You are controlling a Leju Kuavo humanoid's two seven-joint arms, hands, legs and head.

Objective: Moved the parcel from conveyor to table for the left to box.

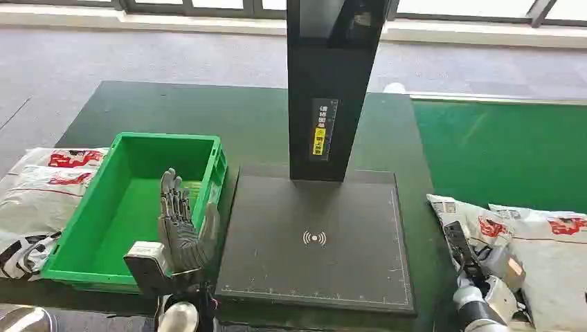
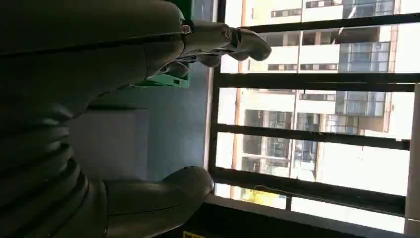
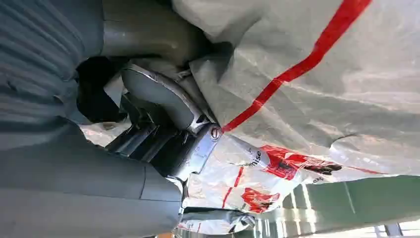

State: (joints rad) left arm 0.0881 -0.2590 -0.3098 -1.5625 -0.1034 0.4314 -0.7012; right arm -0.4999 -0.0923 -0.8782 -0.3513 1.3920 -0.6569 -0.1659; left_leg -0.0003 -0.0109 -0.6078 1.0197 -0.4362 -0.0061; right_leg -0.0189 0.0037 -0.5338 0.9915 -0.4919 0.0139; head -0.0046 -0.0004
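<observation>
On the green conveyor at the right lies a white parcel with red print, its near left edge under my right hand. In the right wrist view the parcel has its bag film tucked between the thumb and the dark fingers of my right hand, which pinches it. My left hand is raised over the right side of the green box, fingers spread and holding nothing. In the left wrist view, my left hand sits with a corner of the box beyond it.
A black scanner plate with a tall black post stands on the dark green table between the box and the conveyor. A second parcel lies beside the first. More parcels are piled left of the box.
</observation>
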